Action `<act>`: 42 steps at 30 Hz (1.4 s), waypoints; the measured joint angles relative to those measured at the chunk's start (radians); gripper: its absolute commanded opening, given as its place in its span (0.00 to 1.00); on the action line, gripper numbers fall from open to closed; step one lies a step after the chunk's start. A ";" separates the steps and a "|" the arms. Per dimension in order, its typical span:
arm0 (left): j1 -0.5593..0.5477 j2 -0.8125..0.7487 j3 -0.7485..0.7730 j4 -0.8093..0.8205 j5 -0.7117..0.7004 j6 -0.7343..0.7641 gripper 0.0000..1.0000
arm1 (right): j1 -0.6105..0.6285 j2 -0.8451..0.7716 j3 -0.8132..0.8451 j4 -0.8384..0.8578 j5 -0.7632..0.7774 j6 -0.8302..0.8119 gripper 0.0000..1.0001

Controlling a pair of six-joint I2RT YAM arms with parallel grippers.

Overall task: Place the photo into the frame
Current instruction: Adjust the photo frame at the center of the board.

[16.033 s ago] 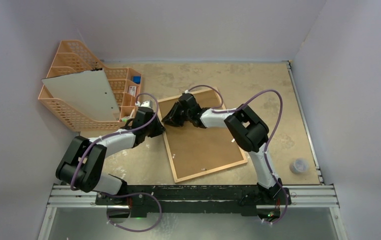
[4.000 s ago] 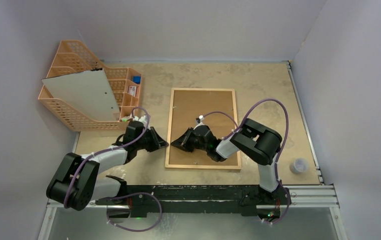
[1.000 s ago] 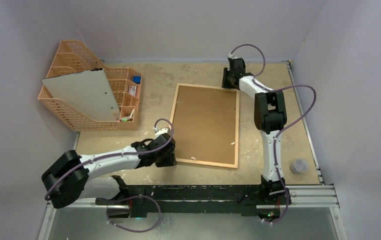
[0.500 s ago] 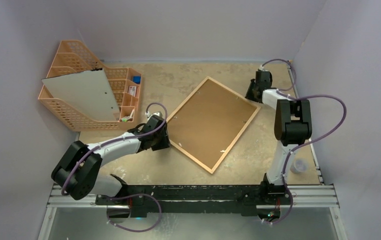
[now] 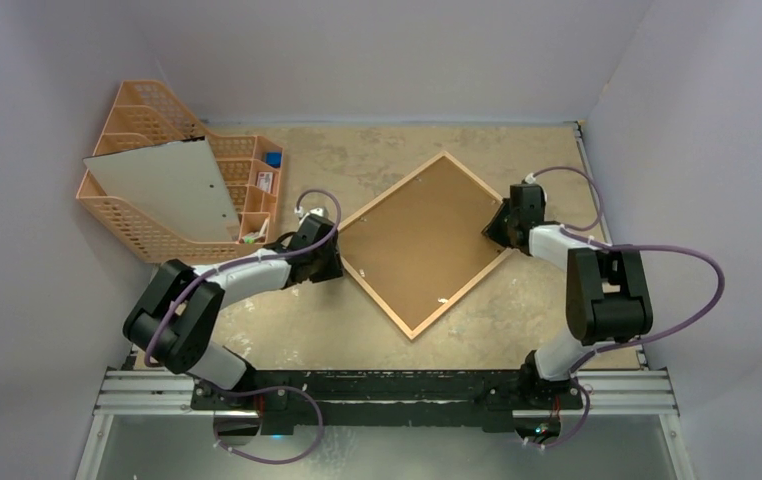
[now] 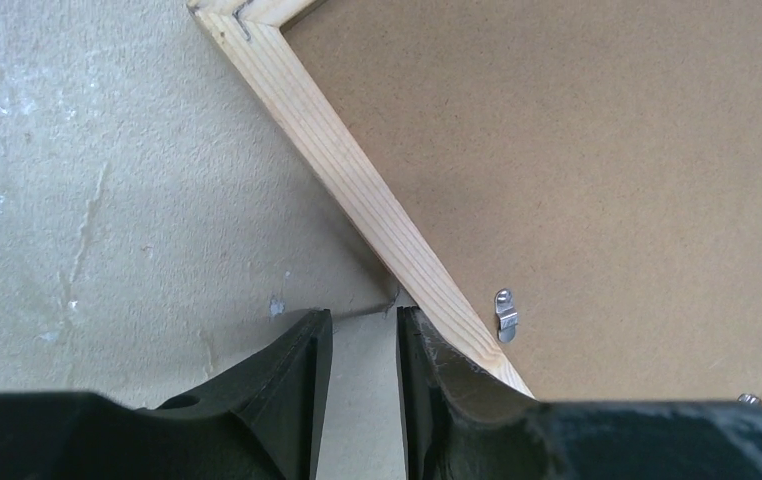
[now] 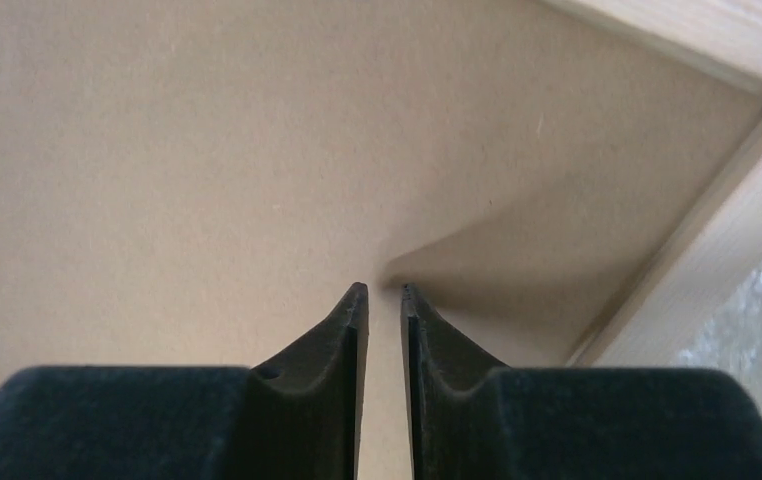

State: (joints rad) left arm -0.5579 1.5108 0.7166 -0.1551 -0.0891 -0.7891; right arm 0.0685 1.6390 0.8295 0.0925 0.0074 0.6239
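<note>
You've got the frame [image 5: 462, 294] lying back-up in the middle of the surface [image 5: 357, 160], turned so it sits like a diamond with corners at 12, 3, 6 and 9 o'clock. The brown hardboard back [image 5: 425, 240] fills it from edge to edge.

Your left gripper [image 5: 333, 262] is down low at the frame's 9 o'clock corner, just outside the light-wood edging. From the left wrist its fingers [image 6: 302, 370] stand narrow, with a slim strip of bare surface between them and nothing gripped. The finger on the frame side is right up against the wood, and a small metal clip [image 6: 504, 312] sits just inside the edging beside it.

Your right gripper [image 5: 495, 224] is over at the 3 o'clock corner, above the hardboard just inside the edging. The right wrist view shows its jaws nearly together — only a thin gap, nothing between them. Its tips hang close over the board, though I can't tell whether they touch it. Two more clips show along the far edge in that view.

Off at 10 o'clock the orange mesh organizer [image 5: 137, 235] stands well apart from the frame — a pale grey sheet [image 5: 162, 188] leans across it.
</note>
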 measured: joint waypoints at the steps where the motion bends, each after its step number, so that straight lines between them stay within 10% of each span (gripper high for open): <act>1: 0.002 0.002 0.001 0.005 0.000 0.001 0.33 | 0.000 -0.014 -0.013 -0.004 -0.002 0.014 0.23; 12: 0.014 -0.081 0.001 -0.019 -0.026 -0.004 0.44 | -0.001 -0.108 0.131 -0.134 0.088 0.009 0.57; 22: 0.031 -0.218 -0.014 -0.010 -0.048 -0.048 0.69 | -0.056 0.209 0.499 -0.141 0.105 -0.186 0.79; 42: 0.081 -0.004 -0.080 0.267 0.159 -0.135 0.73 | -0.158 0.390 0.517 -0.135 -0.242 -0.371 0.76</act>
State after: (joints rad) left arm -0.4770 1.5066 0.6365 0.1116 0.0700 -0.9241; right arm -0.0898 2.0293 1.3464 -0.0422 -0.2344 0.2531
